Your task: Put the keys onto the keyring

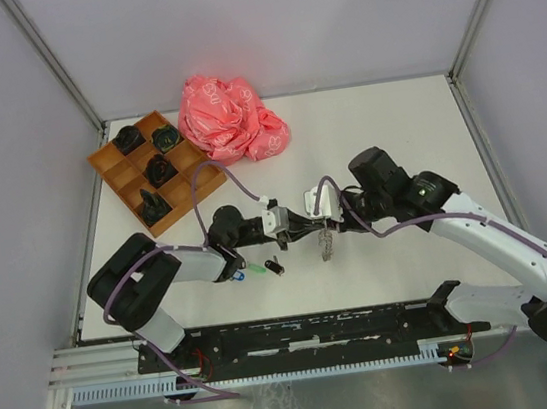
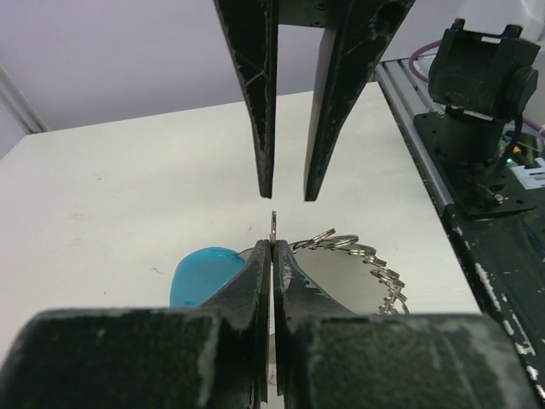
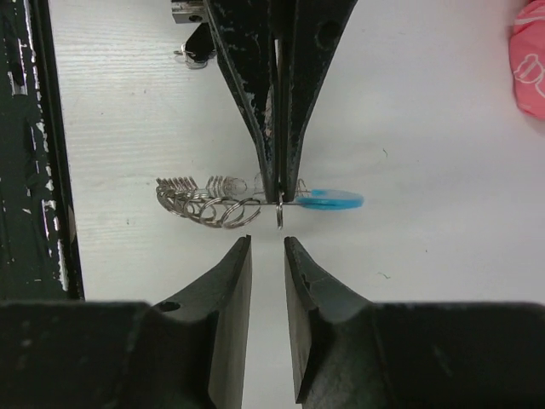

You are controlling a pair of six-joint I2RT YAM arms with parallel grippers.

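My left gripper (image 1: 300, 227) is shut on the keyring, a loop of silvery chain (image 2: 366, 260) with a light blue segment (image 2: 200, 274). It holds the loop above the table. A thin metal ring edge (image 2: 273, 223) pokes out past its fingertips. My right gripper (image 1: 322, 220) faces it tip to tip, open and empty, a short gap from the ring. In the right wrist view the chain (image 3: 204, 200) hangs left and the blue segment (image 3: 332, 199) right of the left gripper's fingers (image 3: 264, 128). Keys with green (image 1: 257, 268), blue (image 1: 238, 276) and black (image 1: 275, 266) tags lie on the table under the left arm.
A wooden compartment tray (image 1: 112, 165) holding black objects stands at the back left. A crumpled pink bag (image 1: 227, 120) lies beside it. The black rail (image 1: 300, 332) runs along the near edge. The right arm's base (image 2: 481, 94) shows in the left wrist view.
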